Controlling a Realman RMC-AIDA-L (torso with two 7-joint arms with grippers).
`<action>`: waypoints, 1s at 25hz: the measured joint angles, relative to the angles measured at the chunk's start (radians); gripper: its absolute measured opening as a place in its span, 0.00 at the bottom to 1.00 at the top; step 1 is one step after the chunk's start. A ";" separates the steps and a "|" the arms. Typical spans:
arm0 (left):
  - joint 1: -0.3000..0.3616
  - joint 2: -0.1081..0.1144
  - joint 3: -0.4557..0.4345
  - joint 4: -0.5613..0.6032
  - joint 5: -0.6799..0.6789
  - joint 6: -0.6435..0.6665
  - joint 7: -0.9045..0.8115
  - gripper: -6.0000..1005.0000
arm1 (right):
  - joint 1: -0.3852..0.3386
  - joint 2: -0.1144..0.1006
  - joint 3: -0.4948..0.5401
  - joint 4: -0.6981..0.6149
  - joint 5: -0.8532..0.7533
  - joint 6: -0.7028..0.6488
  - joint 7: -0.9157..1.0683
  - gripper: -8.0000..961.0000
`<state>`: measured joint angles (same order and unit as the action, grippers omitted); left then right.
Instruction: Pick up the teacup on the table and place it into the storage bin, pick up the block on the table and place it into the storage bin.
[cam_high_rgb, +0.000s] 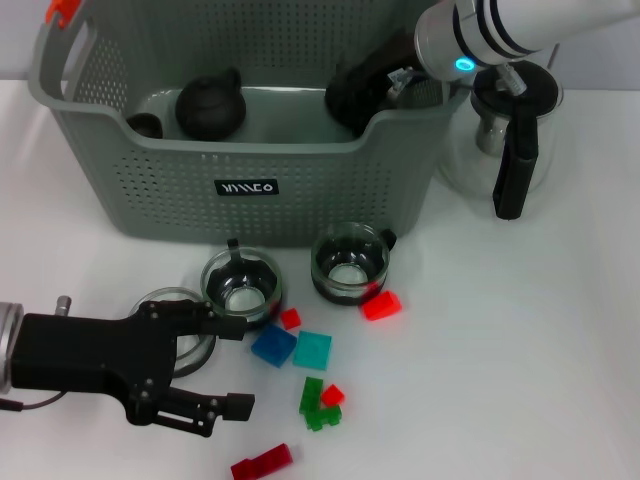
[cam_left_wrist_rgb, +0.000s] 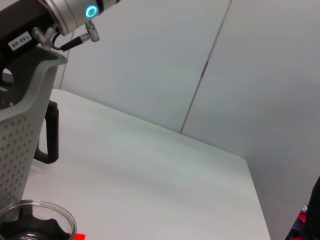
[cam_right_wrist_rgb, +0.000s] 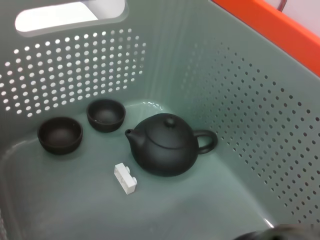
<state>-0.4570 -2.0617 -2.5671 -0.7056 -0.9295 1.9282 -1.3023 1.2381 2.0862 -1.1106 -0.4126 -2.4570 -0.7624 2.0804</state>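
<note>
While the right gripper (cam_high_rgb: 365, 95), state not discernible, is being held inside the storage bin (cam_high_rgb: 170, 190) | left gripper (cam_high_rgb: 222, 365), fingers apart, is being positioned nearest the glass teacup (cam_high_rgb: 243, 286), just ahead.

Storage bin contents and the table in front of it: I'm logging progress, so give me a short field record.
bin: large grey perforated plastic storage bin
inside bin: black clay teapot, two small dark teacups, white toy block
on table: two glass cups with black handles, scattered red, blue, teal and green blocks
left gripper: open, low over the table beside the blocks
right gripper: inside the bin, fingers unseen
</note>
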 joint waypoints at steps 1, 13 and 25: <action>0.000 0.000 0.000 0.000 0.000 0.000 0.000 0.89 | 0.000 0.000 0.000 -0.001 0.000 0.000 0.000 0.18; 0.004 0.003 -0.002 0.000 -0.004 0.001 -0.005 0.88 | -0.091 0.008 0.008 -0.233 0.064 -0.098 0.000 0.64; 0.008 0.008 -0.010 0.000 -0.006 0.002 -0.008 0.88 | -0.322 -0.017 0.023 -0.689 0.385 -0.470 -0.016 0.76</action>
<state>-0.4493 -2.0540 -2.5772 -0.7057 -0.9359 1.9300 -1.3099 0.9165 2.0692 -1.0875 -1.1014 -2.0716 -1.2322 2.0639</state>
